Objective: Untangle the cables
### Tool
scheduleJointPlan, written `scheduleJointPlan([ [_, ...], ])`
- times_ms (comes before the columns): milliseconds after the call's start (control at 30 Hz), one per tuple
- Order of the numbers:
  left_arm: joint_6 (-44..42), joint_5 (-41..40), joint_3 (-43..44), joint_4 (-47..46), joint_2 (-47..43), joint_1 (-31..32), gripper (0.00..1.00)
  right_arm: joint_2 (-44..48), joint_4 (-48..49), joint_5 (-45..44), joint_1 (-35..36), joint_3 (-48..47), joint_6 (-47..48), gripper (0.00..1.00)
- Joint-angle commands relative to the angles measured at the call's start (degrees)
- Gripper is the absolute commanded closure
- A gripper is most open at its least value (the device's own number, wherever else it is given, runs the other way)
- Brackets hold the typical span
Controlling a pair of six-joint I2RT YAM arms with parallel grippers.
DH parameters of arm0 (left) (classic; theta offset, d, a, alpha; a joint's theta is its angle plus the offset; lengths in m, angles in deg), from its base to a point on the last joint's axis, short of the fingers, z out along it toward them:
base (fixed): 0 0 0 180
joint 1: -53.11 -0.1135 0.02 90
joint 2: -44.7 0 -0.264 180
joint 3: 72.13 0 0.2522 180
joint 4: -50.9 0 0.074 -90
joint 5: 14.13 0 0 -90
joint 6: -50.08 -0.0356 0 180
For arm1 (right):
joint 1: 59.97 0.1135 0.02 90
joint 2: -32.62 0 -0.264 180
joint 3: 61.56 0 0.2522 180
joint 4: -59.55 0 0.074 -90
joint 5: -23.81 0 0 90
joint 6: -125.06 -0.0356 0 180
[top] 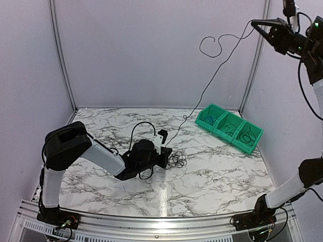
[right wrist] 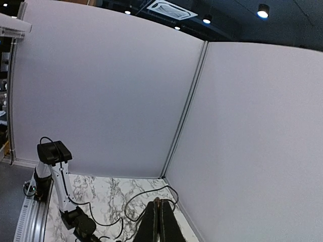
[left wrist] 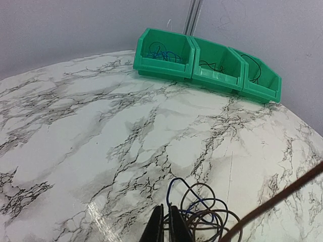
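The cables (top: pixel 176 160) lie as a small wad of black and blue loops on the marble table (top: pixel 217 176). My left gripper (top: pixel 168 157) rests low at the wad's left edge. In the left wrist view its jaws (left wrist: pixel 166 207) are shut on the wad (left wrist: pixel 217 214), with a blue wire (left wrist: pixel 174 189) running into the narrow gap. My right gripper (top: pixel 254 22) is raised high at the top right, shut on one black cable (top: pixel 212 80). That cable runs taut down to the wad, its free end curling in the air (top: pixel 209 48). The right wrist view shows the pinched cable (right wrist: pixel 136 194) at the fingertips (right wrist: pixel 160 202).
A row of three joined green bins (top: pixel 229 127) stands at the back right, by the corner post. In the left wrist view the bins (left wrist: pixel 202 60) hold other wires, blue in one and black in the others. White walls close in three sides.
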Motion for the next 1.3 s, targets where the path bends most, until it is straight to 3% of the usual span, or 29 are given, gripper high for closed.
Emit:
scheduleJointPlan([
  [0,0.9,-0.2,-0.1,-0.2,-0.5,-0.4,0.95,3.6,26.7,6.8,-4.9,1.5,-21.6,1.0],
  [233,2.5,-1.0,-2.0,-1.2,-1.8,-1.0,0.96,4.9,42.5,6.1,-14.5,7.4,-33.3,1.0],
  [333,4.4,-1.2,-4.0,-1.6,-3.3,-2.1,0.96,4.8,47.9,5.0,-17.8,6.4,-38.7,1.0],
  [533,11.5,-0.6,-8.5,-3.0,-5.1,-5.4,0.96,4.6,49.0,2.0,-22.0,2.7,-41.5,1.0],
  [633,15.7,0.8,-9.3,-3.2,-4.9,-7.5,0.96,3.9,59.9,0.5,-23.7,1.5,-49.6,1.0],
  [867,18.2,2.1,-10.6,-3.3,-5.3,-8.8,0.86,1.3,58.3,-1.4,-25.3,-5.0,-49.7,1.0],
  [1133,21.5,0.5,-12.9,-3.4,-6.1,-10.3,0.89,0.2,54.5,-1.5,-25.4,-5.6,-46.4,1.0],
  [1267,21.8,0.7,-13.8,-3.5,-7.3,-10.6,0.9,1.9,51.3,-0.8,-25.4,0.5,-44.1,1.0],
])
